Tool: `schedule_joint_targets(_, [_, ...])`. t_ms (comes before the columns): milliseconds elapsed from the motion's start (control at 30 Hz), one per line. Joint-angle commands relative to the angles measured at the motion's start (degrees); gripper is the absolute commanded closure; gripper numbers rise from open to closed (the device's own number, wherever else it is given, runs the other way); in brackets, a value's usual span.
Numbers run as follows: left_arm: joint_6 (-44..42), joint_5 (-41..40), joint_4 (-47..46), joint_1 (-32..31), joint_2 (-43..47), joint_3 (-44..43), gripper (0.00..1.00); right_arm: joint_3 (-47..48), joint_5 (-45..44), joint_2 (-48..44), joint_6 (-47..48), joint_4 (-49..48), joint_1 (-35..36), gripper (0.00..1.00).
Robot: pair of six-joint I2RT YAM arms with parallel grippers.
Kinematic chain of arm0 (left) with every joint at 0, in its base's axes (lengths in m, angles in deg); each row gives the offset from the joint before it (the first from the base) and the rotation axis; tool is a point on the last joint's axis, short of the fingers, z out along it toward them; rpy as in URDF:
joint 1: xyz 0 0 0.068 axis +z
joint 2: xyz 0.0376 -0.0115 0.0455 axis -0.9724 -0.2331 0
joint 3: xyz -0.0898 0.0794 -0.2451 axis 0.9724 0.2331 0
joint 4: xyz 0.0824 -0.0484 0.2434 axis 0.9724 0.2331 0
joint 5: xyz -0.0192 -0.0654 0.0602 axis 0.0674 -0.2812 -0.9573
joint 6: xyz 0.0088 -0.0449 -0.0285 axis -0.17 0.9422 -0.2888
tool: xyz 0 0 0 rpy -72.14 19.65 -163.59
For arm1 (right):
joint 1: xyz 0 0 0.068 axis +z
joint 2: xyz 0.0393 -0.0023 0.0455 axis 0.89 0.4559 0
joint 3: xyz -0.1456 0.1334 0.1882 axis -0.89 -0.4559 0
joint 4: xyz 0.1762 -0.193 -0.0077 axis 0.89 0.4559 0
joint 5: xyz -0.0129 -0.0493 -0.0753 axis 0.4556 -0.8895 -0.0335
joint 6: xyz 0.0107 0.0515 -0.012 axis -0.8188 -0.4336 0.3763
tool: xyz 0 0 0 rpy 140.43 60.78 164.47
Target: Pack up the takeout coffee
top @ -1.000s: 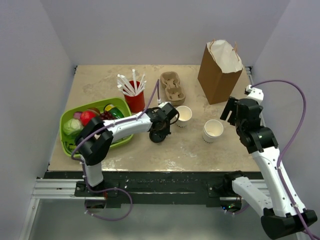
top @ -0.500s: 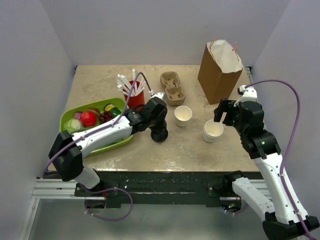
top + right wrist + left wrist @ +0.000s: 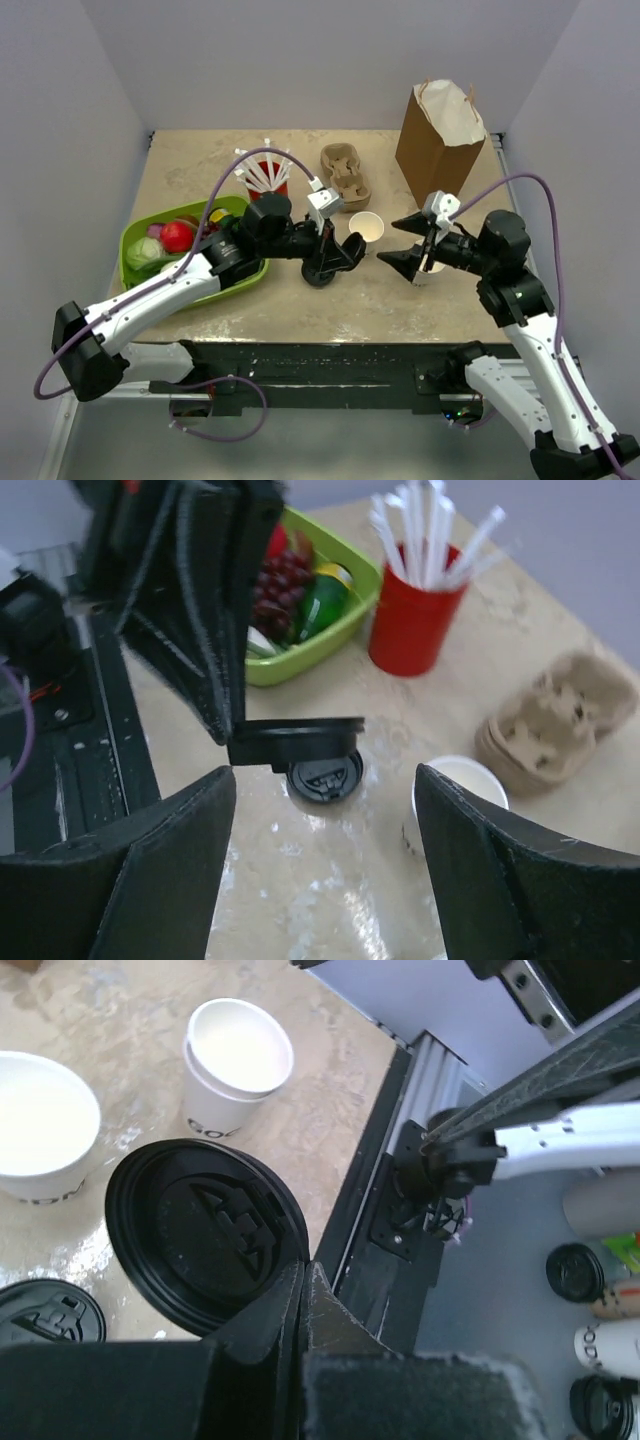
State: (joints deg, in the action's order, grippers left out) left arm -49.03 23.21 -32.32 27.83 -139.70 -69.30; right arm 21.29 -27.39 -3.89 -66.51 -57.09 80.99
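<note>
The takeout coffee is out of view; both white cups on the table are lidless. My left gripper (image 3: 347,256) is shut on the rim of a loose black lid (image 3: 205,1230), held tilted above the table. A second black lid (image 3: 318,272) lies on the table below it. One lidless cup (image 3: 367,230) stands just behind the gripper. The other cup (image 3: 432,262) is partly hidden by my right gripper (image 3: 401,244), which is open and points left at the held lid (image 3: 295,742). Nothing sits between its fingers (image 3: 170,870).
A brown paper bag (image 3: 438,135) stands open at the back right. A cardboard cup carrier (image 3: 345,175) and a red cup of straws (image 3: 268,180) are at the back centre. A green basket (image 3: 128,245) of toy food sits at the left. The table's front edge (image 3: 365,1200) is near.
My left gripper has lifted a black lid off the one on the table and turned to point right. My right gripper has swung up and left, in front of the right cup.
</note>
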Motion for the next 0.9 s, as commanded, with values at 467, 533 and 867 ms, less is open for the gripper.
schedule_joint_targets(467, [-13.9,12.0,13.6,0.5,15.6,2.5,1.00,27.3,27.9,30.6,95.7,56.2,13.0,0.28])
schedule_joint_targets(533, [-14.6,13.0,15.1,0.5,14.8,1.0,1.00,29.4,28.2,32.9,100.1,59.1,14.0,0.28])
schedule_joint_targets(867, [-14.7,13.8,16.5,0.8,13.5,-0.8,1.00,31.6,28.2,37.6,97.7,59.2,17.7,0.38])
